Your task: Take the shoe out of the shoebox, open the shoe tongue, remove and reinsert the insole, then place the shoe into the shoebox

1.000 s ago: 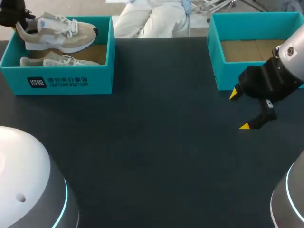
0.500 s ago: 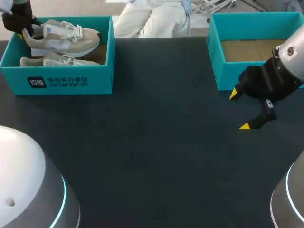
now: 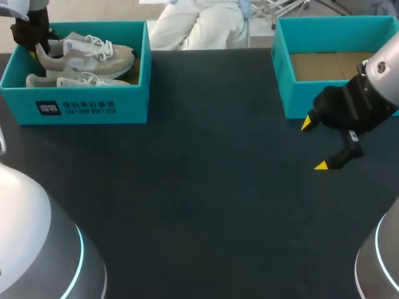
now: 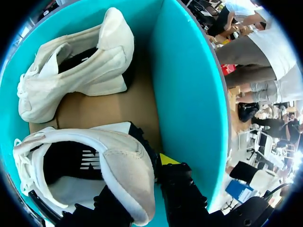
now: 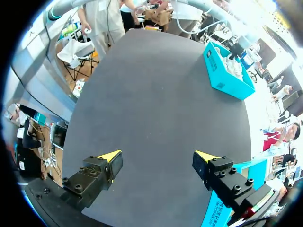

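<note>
Left gripper (image 3: 32,38), over the tabletop's (image 3: 199,187) far-left corner, pinches 1 shoe (image 3: 87,53) by its heel inside the shoebox (image 3: 81,107). Right gripper (image 3: 313,144) hovers with fingers spread near the far-right corner.

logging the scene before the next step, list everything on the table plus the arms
shoeboxes: 2, teal; left shoebox at the table's far left, right shoebox at the far right, brown floor showing
shoes: 2, beige and white, both in the left shoebox; held shoe nearly flat just behind the other shoe, which lies on the box floor
table: 1, dark, under everything
left gripper: 1, black with yellow tips, fingers shut on the held shoe's heel
right gripper: 1, black with yellow tips, fingers open, above the table in front of the right shoebox
</note>
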`<state>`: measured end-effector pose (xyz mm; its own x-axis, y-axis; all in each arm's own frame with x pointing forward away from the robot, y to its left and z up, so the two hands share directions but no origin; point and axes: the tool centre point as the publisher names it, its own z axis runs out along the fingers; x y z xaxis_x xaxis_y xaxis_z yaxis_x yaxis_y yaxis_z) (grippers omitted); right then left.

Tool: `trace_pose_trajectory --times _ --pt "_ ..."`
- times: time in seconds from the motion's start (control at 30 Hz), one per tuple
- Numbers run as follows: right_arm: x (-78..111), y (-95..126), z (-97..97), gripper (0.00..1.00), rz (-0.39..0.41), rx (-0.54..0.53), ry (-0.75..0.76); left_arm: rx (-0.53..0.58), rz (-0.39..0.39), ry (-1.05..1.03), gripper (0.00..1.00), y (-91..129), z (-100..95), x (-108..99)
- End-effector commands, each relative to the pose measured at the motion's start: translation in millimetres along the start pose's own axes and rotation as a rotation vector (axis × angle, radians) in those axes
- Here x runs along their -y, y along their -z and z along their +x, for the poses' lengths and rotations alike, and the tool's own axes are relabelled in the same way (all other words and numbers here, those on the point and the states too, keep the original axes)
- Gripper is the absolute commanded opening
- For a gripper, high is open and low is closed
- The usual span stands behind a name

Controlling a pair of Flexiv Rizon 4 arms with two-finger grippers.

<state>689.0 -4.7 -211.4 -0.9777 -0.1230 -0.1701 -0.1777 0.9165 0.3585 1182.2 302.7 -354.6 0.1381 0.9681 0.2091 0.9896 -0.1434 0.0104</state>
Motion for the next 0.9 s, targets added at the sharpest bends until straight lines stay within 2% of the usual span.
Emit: trace_pose_trajectory --times 0.03,0.1,0.17,0.27,0.33,0.37,0.4,0.63,0.9 --pt "-0.7 -1.4 -0.4 1.00 0.002 0.000 -0.001 0.004 0.037 -0.001 0.00 -8.5 0.3 -11.4" --pt "-0.7 -1.4 -0.4 1.00 0.002 0.000 -0.001 0.007 0.041 -0.003 0.18 -10.0 -0.5 -11.7" --pt "-0.7 -1.4 -0.4 1.00 0.002 0.000 -0.001 0.011 0.049 -0.009 0.27 -11.2 -1.7 -11.8" --pt "-0.7 -1.4 -0.4 1.00 0.002 0.000 -0.001 0.020 0.056 -0.017 0.48 -11.8 -2.6 -11.8" --pt "-0.7 -1.4 -0.4 1.00 0.002 0.000 -0.001 0.034 0.059 -0.023 0.80 -8.2 -2.3 -10.6" --pt "-0.7 -1.4 -0.4 1.00 0.002 0.000 -0.001 0.039 0.055 -0.025 0.93 -5.5 -1.7 -10.2" --pt "-0.7 -1.4 -0.4 1.00 0.002 0.000 -0.001 0.048 0.050 -0.028 1.00 -2.0 -1.3 -9.2" --pt "-0.7 -1.4 -0.4 1.00 0.002 0.000 -0.001 0.096 0.028 -0.046 1.00 19.1 -4.0 -5.9" --pt "-0.7 -1.4 -0.4 1.00 0.002 0.000 -0.001 0.158 -0.020 -0.049 1.00 53.1 -8.6 1.3"
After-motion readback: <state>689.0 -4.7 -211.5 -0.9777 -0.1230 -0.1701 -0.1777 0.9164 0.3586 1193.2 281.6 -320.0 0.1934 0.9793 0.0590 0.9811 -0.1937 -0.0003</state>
